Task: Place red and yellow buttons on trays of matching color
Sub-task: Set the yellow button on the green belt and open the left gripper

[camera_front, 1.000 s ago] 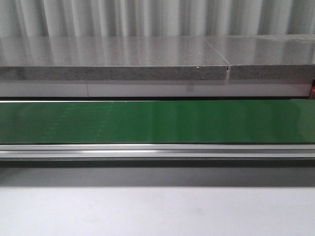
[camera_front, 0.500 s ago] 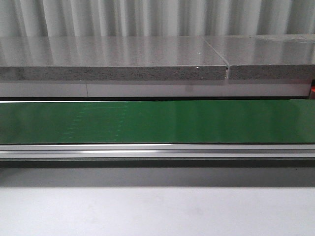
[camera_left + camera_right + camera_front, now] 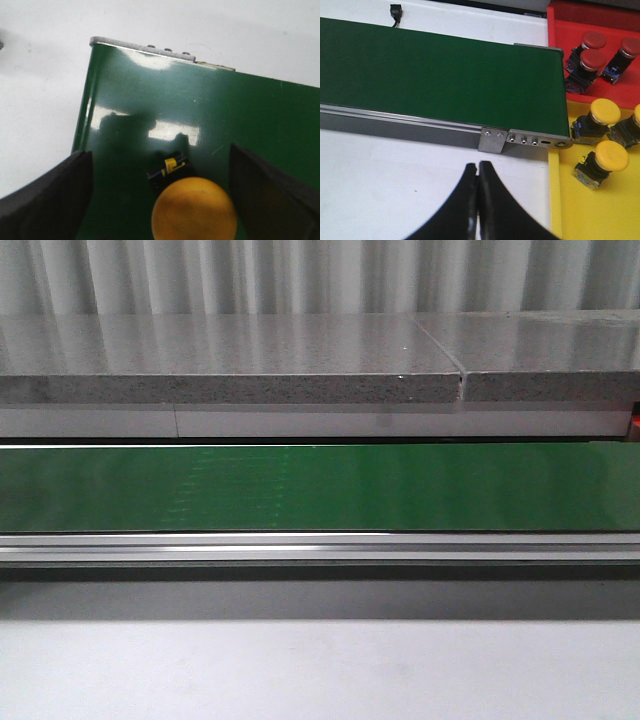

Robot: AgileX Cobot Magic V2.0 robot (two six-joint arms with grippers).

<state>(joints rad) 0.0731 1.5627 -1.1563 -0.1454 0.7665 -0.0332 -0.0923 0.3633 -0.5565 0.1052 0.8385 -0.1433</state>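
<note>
In the left wrist view a yellow button (image 3: 194,210) with a black base lies on the green conveyor belt (image 3: 225,115), near the belt's end. My left gripper (image 3: 159,165) is open, its black fingers (image 3: 47,197) wide apart on either side of the button and not touching it. My right gripper (image 3: 479,167) is shut on nothing above the white table, in front of the belt's other end. Beyond it, the red tray (image 3: 560,35) holds three red buttons (image 3: 592,59). The yellow tray (image 3: 580,210) beside it holds three yellow buttons (image 3: 612,156). No gripper or button shows in the front view.
The green belt (image 3: 320,488) runs across the front view with a metal side rail (image 3: 320,545) along its near edge. A grey stone counter (image 3: 230,370) lies behind it. White table (image 3: 395,180) spreads under my right gripper. A small black connector (image 3: 395,11) sits past the belt.
</note>
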